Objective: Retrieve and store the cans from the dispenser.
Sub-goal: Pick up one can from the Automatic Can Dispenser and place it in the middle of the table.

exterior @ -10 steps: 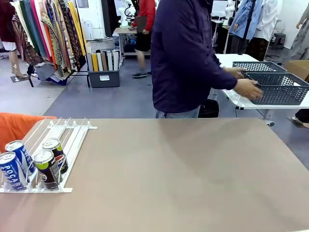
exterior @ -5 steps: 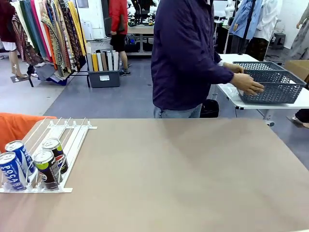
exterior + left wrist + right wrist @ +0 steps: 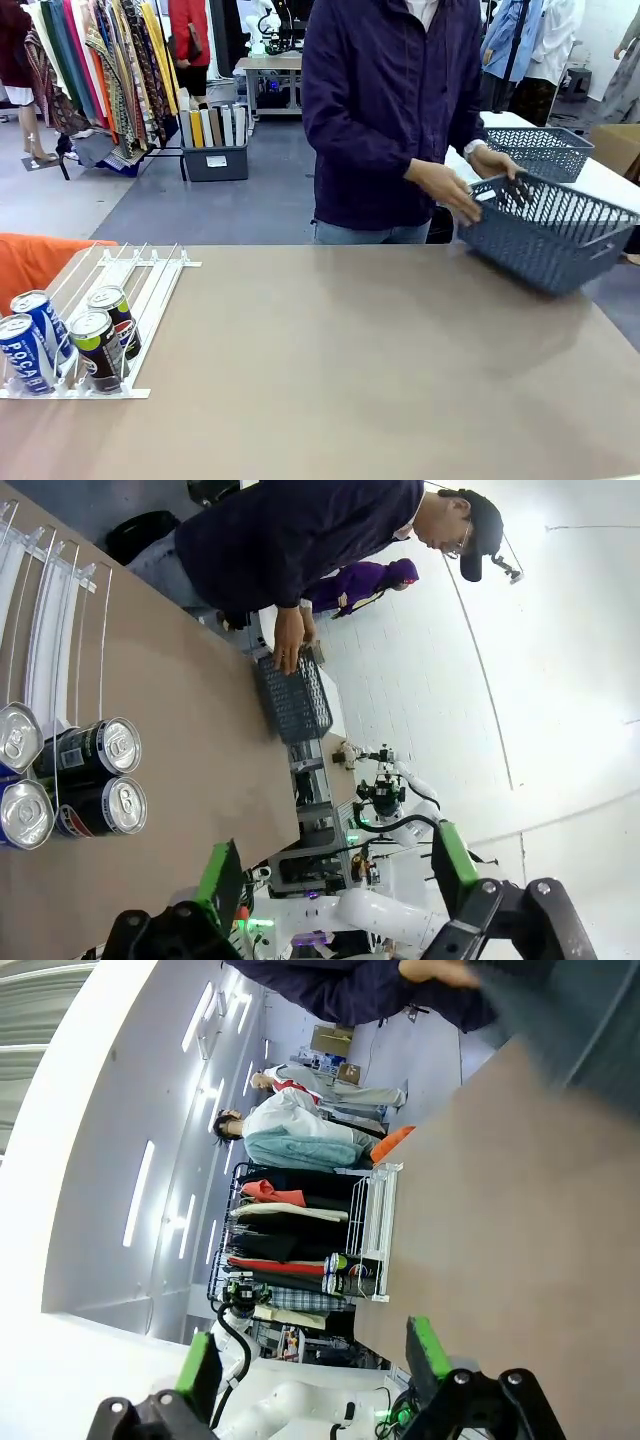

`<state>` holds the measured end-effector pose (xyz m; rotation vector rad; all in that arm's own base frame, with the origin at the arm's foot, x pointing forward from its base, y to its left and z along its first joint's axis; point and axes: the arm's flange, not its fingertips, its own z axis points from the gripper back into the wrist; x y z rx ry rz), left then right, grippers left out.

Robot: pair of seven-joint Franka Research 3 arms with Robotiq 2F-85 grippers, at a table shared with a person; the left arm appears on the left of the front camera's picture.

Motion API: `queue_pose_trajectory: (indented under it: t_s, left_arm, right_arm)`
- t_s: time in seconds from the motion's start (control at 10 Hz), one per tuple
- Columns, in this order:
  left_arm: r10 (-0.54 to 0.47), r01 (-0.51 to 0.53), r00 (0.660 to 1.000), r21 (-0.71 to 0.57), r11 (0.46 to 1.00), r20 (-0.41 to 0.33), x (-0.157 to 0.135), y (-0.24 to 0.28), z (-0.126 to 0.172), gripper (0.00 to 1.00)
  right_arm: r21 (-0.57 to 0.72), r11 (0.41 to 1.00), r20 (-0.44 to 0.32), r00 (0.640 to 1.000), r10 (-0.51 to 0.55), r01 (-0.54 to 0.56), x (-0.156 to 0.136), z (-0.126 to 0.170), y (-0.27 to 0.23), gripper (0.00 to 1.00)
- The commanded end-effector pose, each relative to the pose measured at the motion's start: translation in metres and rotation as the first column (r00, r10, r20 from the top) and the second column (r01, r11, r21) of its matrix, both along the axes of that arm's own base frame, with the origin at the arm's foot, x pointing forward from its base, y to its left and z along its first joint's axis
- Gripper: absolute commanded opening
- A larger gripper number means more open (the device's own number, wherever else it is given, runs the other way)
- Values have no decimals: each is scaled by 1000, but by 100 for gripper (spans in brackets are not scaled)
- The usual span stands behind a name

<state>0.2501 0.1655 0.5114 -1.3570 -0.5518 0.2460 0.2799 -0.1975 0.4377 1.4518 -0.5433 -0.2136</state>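
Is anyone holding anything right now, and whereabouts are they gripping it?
The person's hands grip the grey basket by its rim at one end. The left gripper and right gripper are open and hold nothing.

A: Front view is evenly lit by soft overhead light and sharp except for the moving basket and hands. Only faint shadows on the table.
B: Wrist views?
A: Heavy fisheye, straight lines bend toward the edges. Right wrist: light strips blown out; basket and the person's hand smeared by blur.
B: Left wrist?
A: Bright. White wall washed out, mild glare on the tops of the cans.
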Motion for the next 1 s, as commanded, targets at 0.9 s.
queue_pose_trajectory:
  t_s: [0.9]
  left_arm:
    - [50,524,836,822,223,-546,90,-189,52,100]
  right_arm:
    - [-10,1000,12,1000,10,-10,0,3,-3,100]
